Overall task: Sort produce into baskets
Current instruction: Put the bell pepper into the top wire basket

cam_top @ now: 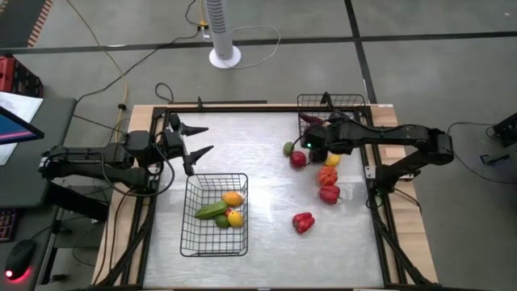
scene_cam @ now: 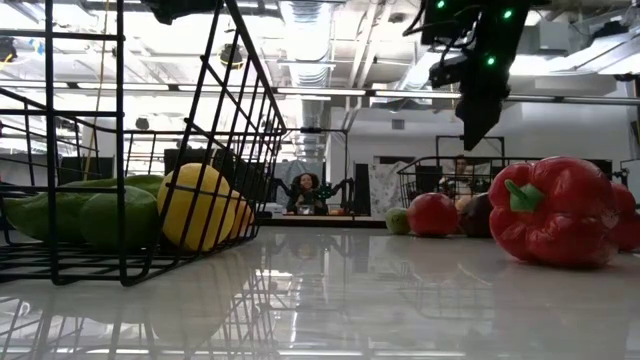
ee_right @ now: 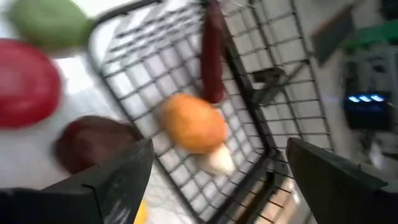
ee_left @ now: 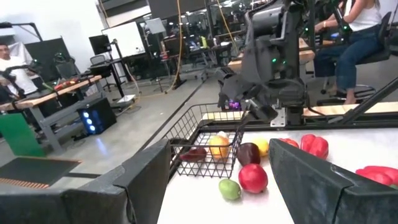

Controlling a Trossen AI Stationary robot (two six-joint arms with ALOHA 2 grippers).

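Observation:
My right gripper [cam_top: 312, 139] [ee_right: 219, 149] is open and empty. It hovers above loose produce by the far-right basket [cam_top: 331, 105]. Below it lie a green lime [cam_top: 287, 149], a red round fruit [cam_top: 299, 158] and a dark purple piece [ee_right: 93, 142]. That basket holds an orange piece [ee_right: 193, 121], a long red chili [ee_right: 211, 56] and white garlic [ee_right: 216, 160]. A yellow piece [cam_top: 332, 160], an orange pepper [cam_top: 326, 175] and two red peppers [cam_top: 329, 194] [cam_top: 303, 222] rest on the table. My left gripper [cam_top: 196, 141] [ee_left: 219, 149] is open and empty at the left, beyond the near basket [cam_top: 214, 242].
The near basket holds a green cucumber [cam_top: 210, 210], an orange [cam_top: 233, 198] and a yellow lemon [cam_top: 235, 217]. A white fan stand [cam_top: 224, 55] is on the floor beyond the table. People sit at desks in the room behind [ee_left: 354, 37].

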